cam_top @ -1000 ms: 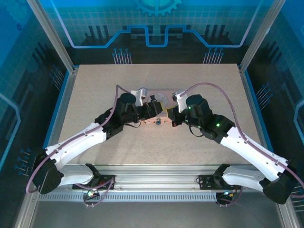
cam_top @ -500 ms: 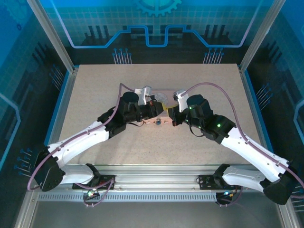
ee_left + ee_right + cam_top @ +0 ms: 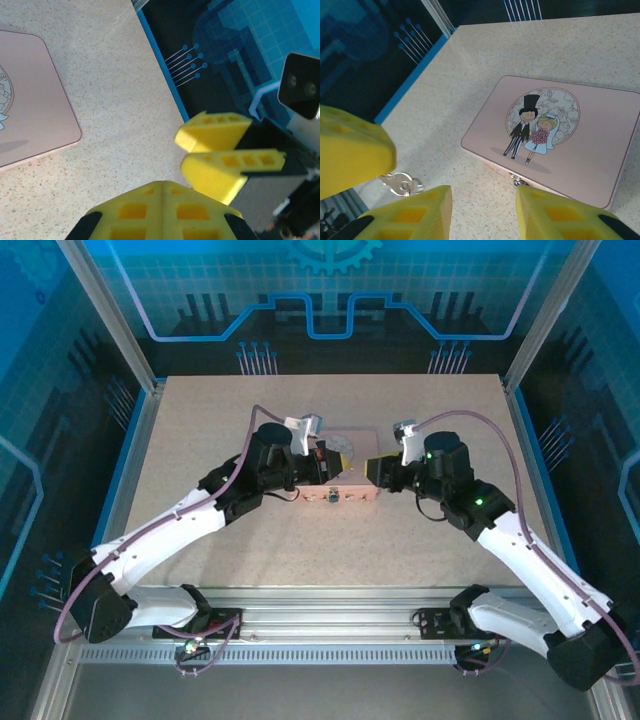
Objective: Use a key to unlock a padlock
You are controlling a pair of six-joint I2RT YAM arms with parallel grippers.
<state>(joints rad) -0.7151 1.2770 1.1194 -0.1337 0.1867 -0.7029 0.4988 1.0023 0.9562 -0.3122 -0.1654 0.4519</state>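
Observation:
A pink tin (image 3: 345, 490) with a cartoon couple lies mid-table. The teal padlock (image 3: 333, 497) hangs at its front edge. In the right wrist view its metal top (image 3: 517, 179) peeks out at the tin's (image 3: 570, 140) rim. My left gripper (image 3: 345, 458) hovers over the tin, jaws pressed together (image 3: 163, 183). The key (image 3: 396, 182) and its ring stick out from under the left gripper's yellow fingers (image 3: 350, 150). My right gripper (image 3: 376, 470) sits just to the right, open (image 3: 482, 200) with nothing between its fingers (image 3: 227, 165).
The speckled tabletop (image 3: 200, 440) stretches around the tin. Blue panels and aluminium posts (image 3: 110, 320) enclose it. A metal rail (image 3: 330, 625) runs along the near edge by the arm bases.
The left gripper has shut on the key. The right gripper has opened and pulled back to the right, away from the left one.

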